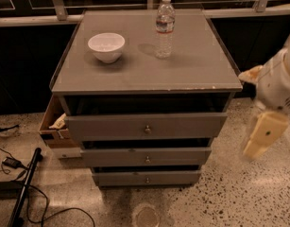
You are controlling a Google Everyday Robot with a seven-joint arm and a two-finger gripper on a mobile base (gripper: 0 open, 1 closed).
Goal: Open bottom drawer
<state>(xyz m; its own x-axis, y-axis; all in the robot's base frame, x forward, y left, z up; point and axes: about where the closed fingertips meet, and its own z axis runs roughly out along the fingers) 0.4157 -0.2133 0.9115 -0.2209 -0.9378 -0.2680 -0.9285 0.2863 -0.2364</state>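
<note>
End effector [265, 135] far rt, apart from bottom drawer [147, 178], grip open; bowl [106, 46], bottle [165, 27] atop cabinet [191, 72].

At the right edge of the view the robot's arm [279, 82] shows as a rounded white shell, with an orange-tan patch on its upper left side. Below it, off the cabinet's right side, is the tool [263, 135], a pale cream, oblong block with a small dark dot near its middle.
</note>
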